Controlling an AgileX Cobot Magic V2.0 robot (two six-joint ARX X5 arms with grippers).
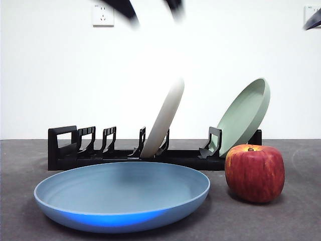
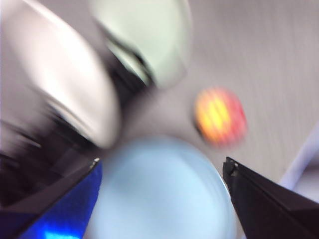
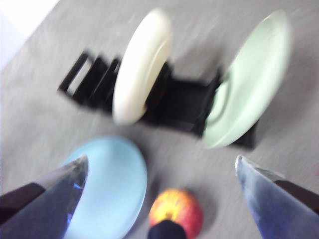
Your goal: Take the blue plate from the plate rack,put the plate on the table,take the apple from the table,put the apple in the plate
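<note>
Since both wrist views are smeared, details are fuzzy, but the left pincer [image 2: 162, 167] and right pincer [image 3: 162, 164] gape apart, holding nothing. Matte blue plate [image 1: 122, 193] lies flat on the rough grey desk [image 1: 296, 221], round streaky apple [image 1: 255, 173] just right of it.

Three plates: blue plate [image 1: 122, 193] before plate rack [image 1: 70, 150]; cream plate [image 1: 163, 118], green plate [image 1: 245, 114] in rack. One apple [image 1: 255, 173]. One rack.

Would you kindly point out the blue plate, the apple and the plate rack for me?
blue plate [image 1: 123, 183]: front view, on its inner floor.
apple [image 1: 255, 173]: front view, on the middle of its red side.
plate rack [image 1: 62, 150]: front view, on its boxy loop end.
</note>
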